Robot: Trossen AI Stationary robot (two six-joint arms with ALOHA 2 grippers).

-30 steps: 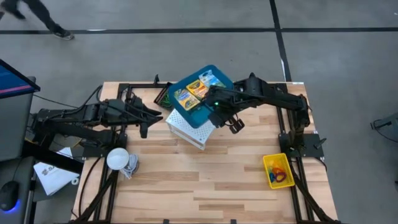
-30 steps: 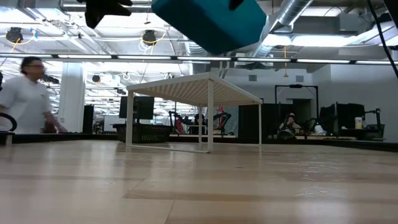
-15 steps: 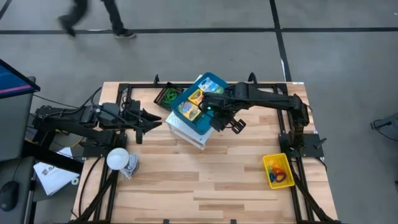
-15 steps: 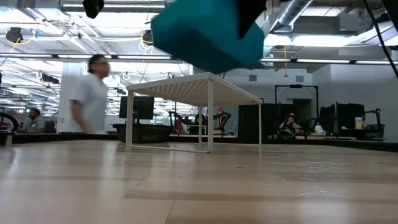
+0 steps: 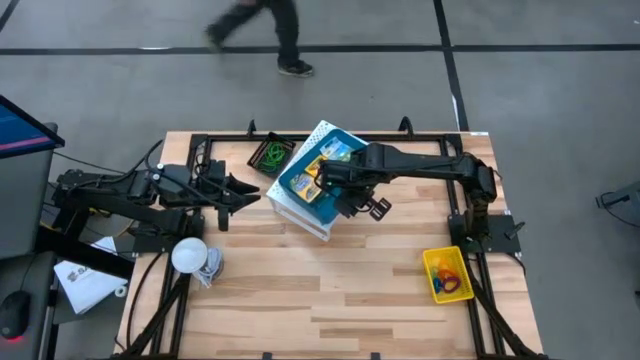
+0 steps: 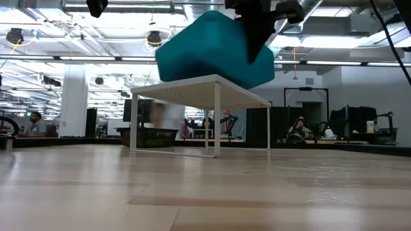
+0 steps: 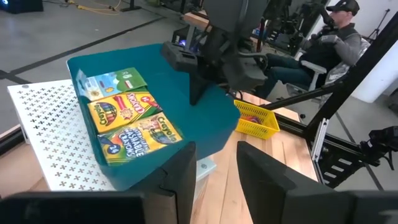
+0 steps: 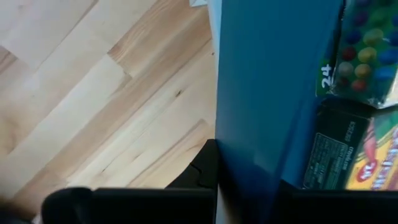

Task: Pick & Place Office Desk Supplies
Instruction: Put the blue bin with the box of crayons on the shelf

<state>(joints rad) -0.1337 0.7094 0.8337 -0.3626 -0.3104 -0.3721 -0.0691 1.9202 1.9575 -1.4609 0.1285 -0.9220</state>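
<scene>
Three crayon packs (image 7: 127, 118) lay in the blue tray (image 5: 310, 175), whose wall was pinched between the right gripper's (image 5: 338, 184) closed fingers. Since earlier, tray and gripper had shifted toward the white rack (image 5: 300, 213). The left gripper (image 5: 250, 192) waited nearby, fingers partly open, empty.
</scene>
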